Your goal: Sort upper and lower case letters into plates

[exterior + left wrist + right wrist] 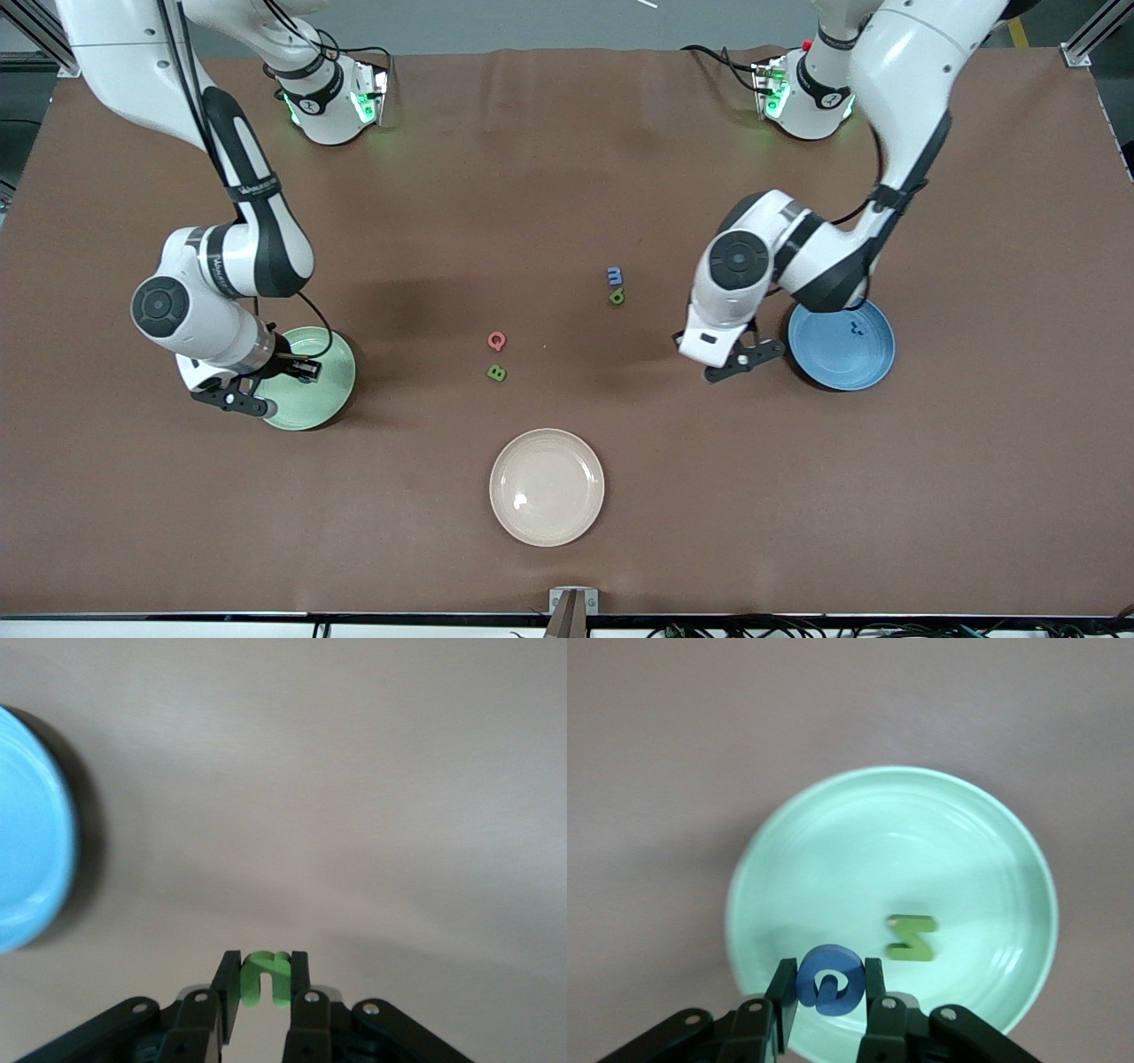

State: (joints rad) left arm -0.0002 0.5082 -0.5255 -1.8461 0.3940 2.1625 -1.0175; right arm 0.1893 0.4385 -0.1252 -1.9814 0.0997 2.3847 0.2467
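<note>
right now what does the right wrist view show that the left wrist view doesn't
Only the right wrist view shows the mint green plate with a green letter lying in it, and the right pincer shut on a blue letter over that plate. Only the left wrist view shows the blue plate at its edge, and the left pincer shut on a green piece over bare table. Both show the brown table.

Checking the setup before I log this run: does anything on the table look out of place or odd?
Only the cream plate stands out: it sits nearest the front camera holding nothing, while the mint plate and blue plate already hold letters. Nothing is spilled or damaged.
</note>
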